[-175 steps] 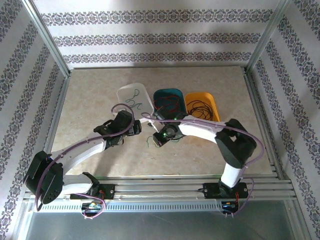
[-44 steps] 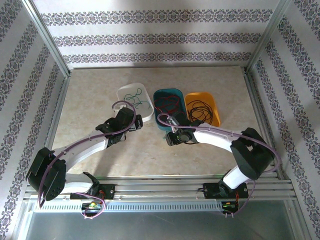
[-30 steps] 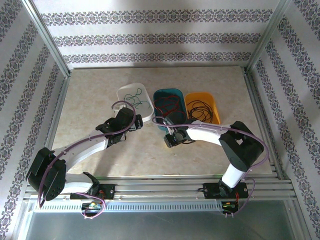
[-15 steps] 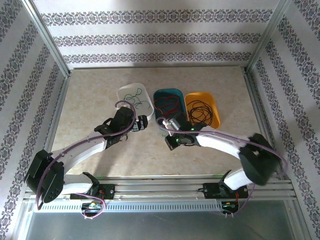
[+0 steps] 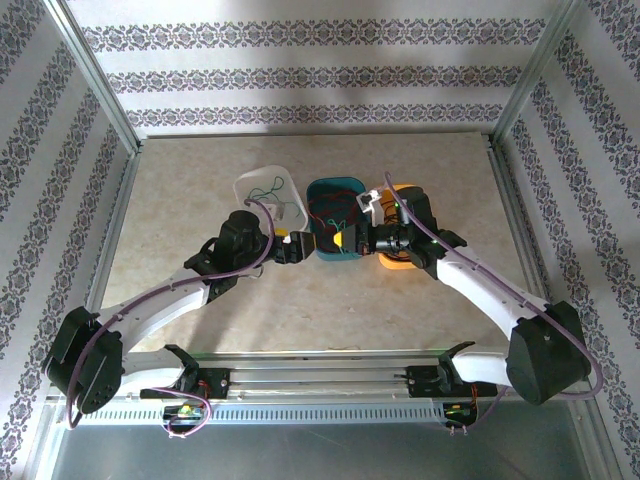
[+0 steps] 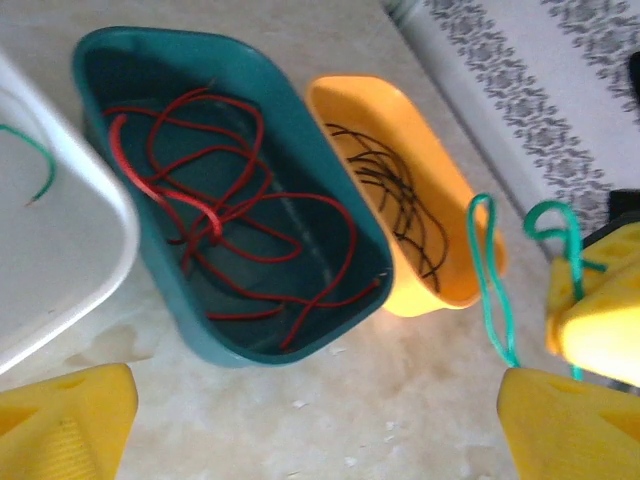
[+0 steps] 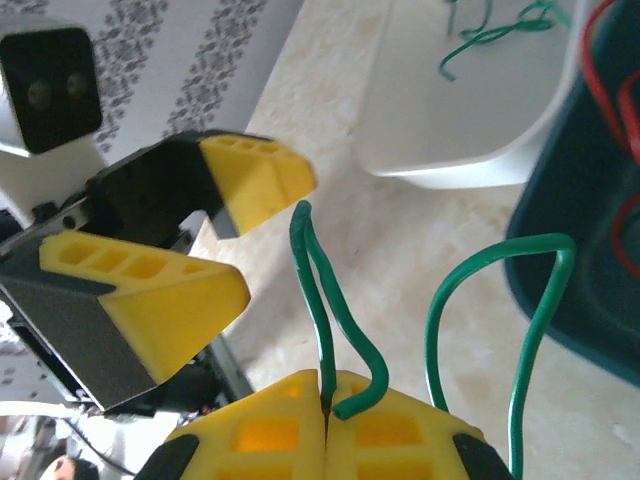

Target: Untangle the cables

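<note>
A green cable (image 7: 322,300) stands up from my right gripper (image 7: 327,385), which is shut on it just in front of the teal bin (image 5: 322,248). The same cable (image 6: 492,285) hangs at the right of the left wrist view. My left gripper (image 6: 318,425) is open, its fingers (image 7: 160,295) facing the cable a short way off without touching it. In the top view the left gripper (image 5: 293,246) and right gripper (image 5: 338,241) nearly meet. Red cables (image 6: 215,215) lie in the teal bin, black cables (image 6: 392,195) in the orange bin (image 6: 440,280), green cables (image 7: 495,30) in the white bin (image 7: 450,150).
The three bins stand side by side mid-table: white bin (image 5: 262,180), teal, orange bin (image 5: 425,208). Metal frame posts (image 5: 95,90) and patterned walls close in the table on three sides. Bare tabletop (image 5: 330,310) lies between the bins and the arm bases.
My right gripper has shut on the green cable, lifted it off the table and swung back toward the bins. The left gripper has moved right to meet it.
</note>
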